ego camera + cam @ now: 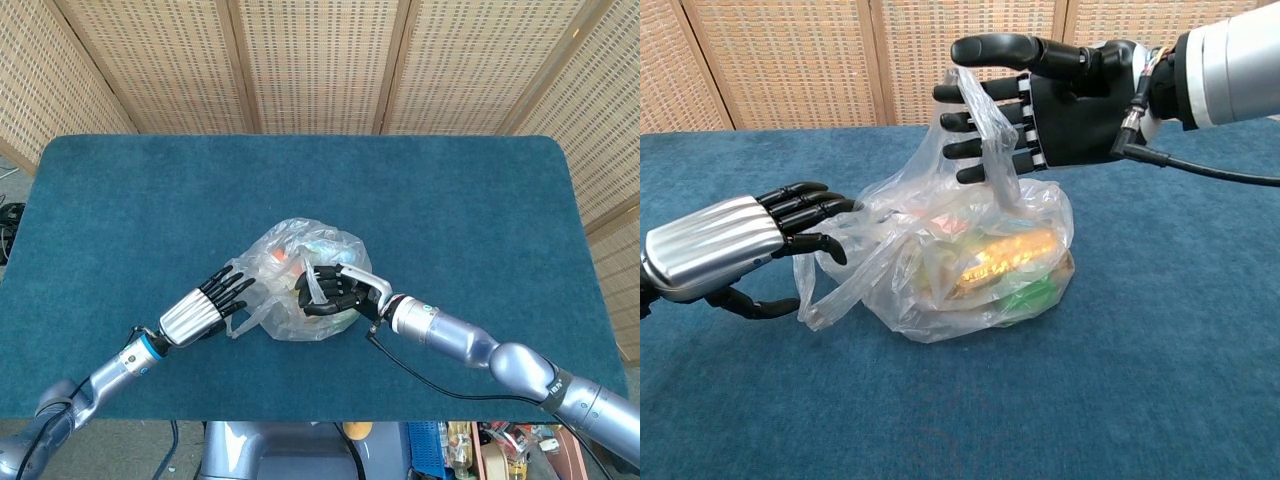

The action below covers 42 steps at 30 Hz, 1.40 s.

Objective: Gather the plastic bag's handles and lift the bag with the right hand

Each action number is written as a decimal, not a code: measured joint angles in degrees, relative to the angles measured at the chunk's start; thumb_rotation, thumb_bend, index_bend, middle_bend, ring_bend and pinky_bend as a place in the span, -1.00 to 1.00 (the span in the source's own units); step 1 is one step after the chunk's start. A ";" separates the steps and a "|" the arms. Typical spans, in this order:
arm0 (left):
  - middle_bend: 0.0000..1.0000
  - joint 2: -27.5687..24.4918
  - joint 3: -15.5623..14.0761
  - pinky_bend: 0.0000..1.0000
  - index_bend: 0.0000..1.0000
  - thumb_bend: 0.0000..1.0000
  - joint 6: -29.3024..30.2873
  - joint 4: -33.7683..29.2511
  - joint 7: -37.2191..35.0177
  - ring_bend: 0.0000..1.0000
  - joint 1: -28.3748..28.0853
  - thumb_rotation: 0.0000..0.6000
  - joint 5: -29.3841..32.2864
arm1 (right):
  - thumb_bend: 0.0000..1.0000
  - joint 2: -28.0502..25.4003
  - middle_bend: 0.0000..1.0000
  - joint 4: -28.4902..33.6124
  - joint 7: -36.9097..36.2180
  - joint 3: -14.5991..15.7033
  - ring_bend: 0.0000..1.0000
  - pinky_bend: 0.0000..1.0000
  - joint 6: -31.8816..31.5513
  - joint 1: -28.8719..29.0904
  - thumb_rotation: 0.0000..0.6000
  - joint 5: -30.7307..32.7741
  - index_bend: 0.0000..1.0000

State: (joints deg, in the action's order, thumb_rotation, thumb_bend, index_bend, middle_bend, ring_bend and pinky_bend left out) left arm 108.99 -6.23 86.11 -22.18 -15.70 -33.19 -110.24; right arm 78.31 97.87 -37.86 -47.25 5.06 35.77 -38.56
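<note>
Slippage threatens: your right hand [1070, 100], fingers spread, has one handle [985, 120] merely draped across it above the clear plastic bag [970, 265] on the blue surface [1160, 380], ungripped.

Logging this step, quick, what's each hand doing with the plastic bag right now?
Left hand: fingers extended against the plastic bag, touching, no clear grip.
Right hand: fingers spread, one bag handle draped across them, not clasped.
</note>
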 measured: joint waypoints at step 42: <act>-1.00 8.10 6.69 -1.00 0.37 -0.11 11.06 4.42 -7.64 -1.00 -3.28 1.00 11.73 | -0.72 -0.50 0.05 0.22 2.88 -1.10 -0.19 -0.21 1.56 -2.58 1.00 1.63 -0.15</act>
State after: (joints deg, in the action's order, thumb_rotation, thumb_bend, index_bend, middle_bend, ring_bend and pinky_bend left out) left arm 117.09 0.46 97.17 -17.76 -23.35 -36.48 -98.50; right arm 77.81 98.08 -34.97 -48.35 6.62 33.19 -36.92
